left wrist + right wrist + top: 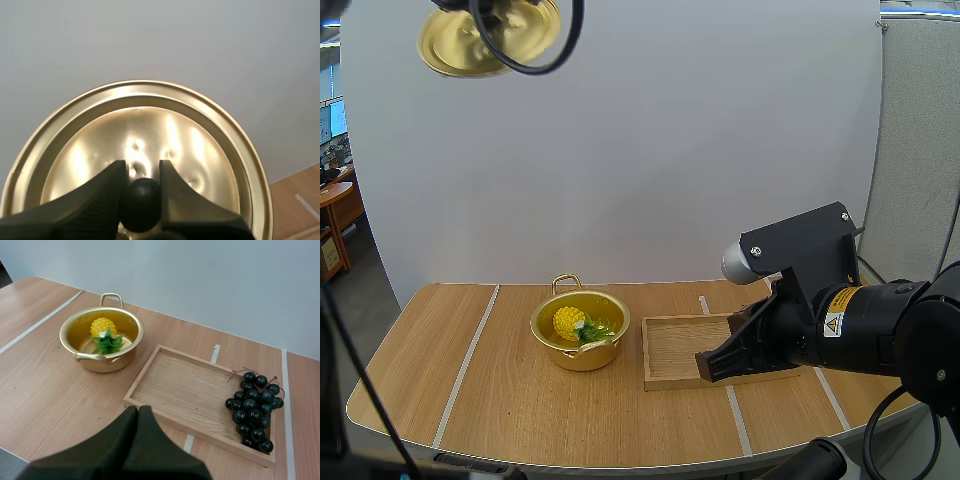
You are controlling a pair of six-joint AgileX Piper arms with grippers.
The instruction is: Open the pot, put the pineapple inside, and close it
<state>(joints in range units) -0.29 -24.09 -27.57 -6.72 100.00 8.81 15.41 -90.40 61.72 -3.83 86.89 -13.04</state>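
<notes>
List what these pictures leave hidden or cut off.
1. lid, high view: its upper part is cut off by the frame edge.
2. knob of the lid, left wrist view: its sides are covered by the left gripper pinching it.
3. grapes and the right end of the tray, high view: covered by the right arm.
4. pineapple underside, both table views: hidden by the pot wall.

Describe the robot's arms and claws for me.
The right arm is black and rounded, with a yellow warning label on its side. The right claw and left claw have black tapering fingers; the left's are ribbed inside.
</notes>
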